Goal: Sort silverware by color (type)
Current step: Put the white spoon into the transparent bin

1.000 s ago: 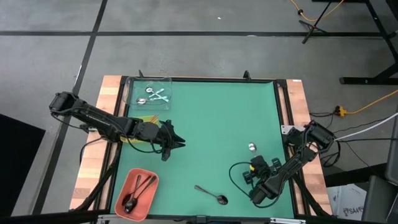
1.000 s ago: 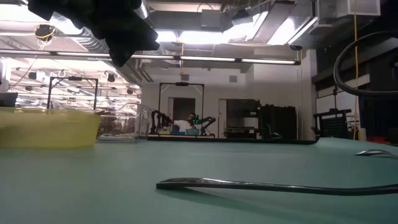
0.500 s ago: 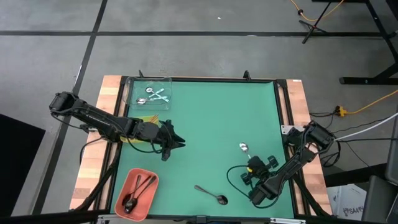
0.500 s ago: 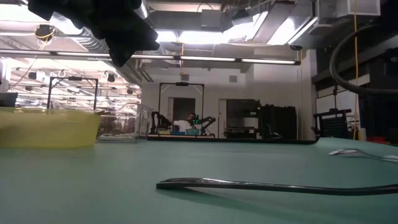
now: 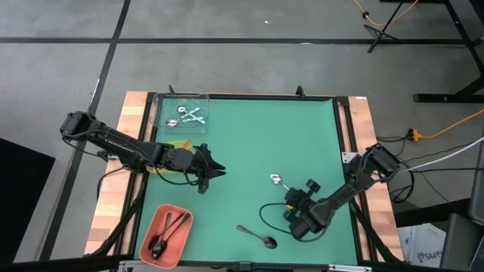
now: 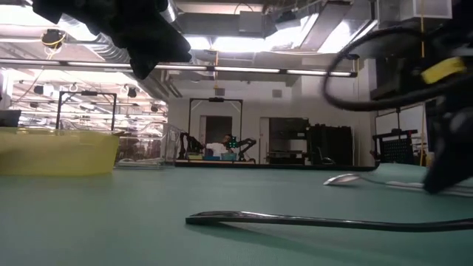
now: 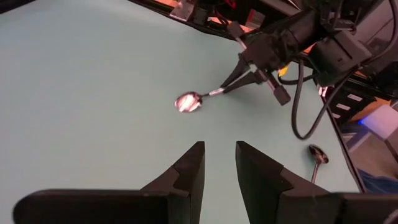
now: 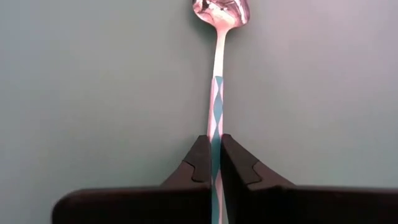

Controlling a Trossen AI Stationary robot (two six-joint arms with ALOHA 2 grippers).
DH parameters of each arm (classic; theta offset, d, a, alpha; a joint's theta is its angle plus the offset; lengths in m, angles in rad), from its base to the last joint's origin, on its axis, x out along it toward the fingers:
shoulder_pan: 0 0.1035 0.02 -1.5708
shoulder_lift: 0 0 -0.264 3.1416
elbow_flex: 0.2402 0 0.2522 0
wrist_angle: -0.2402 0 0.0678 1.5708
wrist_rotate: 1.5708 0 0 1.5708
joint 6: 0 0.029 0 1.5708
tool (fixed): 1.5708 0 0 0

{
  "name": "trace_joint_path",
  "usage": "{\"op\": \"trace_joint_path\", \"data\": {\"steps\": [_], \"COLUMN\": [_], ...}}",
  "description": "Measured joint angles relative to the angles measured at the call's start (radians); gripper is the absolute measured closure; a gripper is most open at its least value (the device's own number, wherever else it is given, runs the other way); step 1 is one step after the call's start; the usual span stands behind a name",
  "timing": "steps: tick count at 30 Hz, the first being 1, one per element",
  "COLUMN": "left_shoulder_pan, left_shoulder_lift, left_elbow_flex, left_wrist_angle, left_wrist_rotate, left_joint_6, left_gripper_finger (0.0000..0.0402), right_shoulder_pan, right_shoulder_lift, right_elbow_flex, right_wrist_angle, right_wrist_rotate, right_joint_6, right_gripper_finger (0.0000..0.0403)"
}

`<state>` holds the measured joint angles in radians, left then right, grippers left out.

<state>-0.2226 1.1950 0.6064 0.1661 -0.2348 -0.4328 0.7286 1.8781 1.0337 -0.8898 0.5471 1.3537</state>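
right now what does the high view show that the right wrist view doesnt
Only the high view: the clear tray holding silver spoons, the orange tray with dark spoons, a loose dark spoon on the green mat, and the left pincer waiting open above the mat by the left edge.

Only the right wrist view: the diamond pattern on the spoon's handle, pinched between the fingers.

Both: the right pincer shut on the silver spoon, bowl pointing away from it.
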Motion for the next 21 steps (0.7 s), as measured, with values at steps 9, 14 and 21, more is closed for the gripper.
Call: {"op": "trace_joint_path", "data": {"steps": [9, 14, 21], "left_shoulder_pan": [0.000, 0.003, 0.078], "left_shoulder_lift": [0.000, 0.000, 0.000], "left_elbow_flex": [0.000, 0.000, 0.000], "left_wrist_angle": [0.000, 0.000, 0.025], "left_wrist_rotate": [-0.017, -0.061, -0.059], "left_joint_6": [0.000, 0.018, 0.103], "left_gripper_finger": [0.0318, 0.0318, 0.0318], "right_shoulder_pan": [-0.122, -0.179, -0.234], "right_shoulder_lift": [-0.003, -0.003, -0.003], "right_elbow_flex": [0.001, 0.002, 0.002], "right_wrist_angle": [0.119, 0.190, 0.281], "right_wrist_rotate": [0.003, 0.002, -0.001], "right_joint_6": [-0.400, -0.633, -0.935], "right_gripper_finger": [0.0402, 0.0401, 0.0401]}}
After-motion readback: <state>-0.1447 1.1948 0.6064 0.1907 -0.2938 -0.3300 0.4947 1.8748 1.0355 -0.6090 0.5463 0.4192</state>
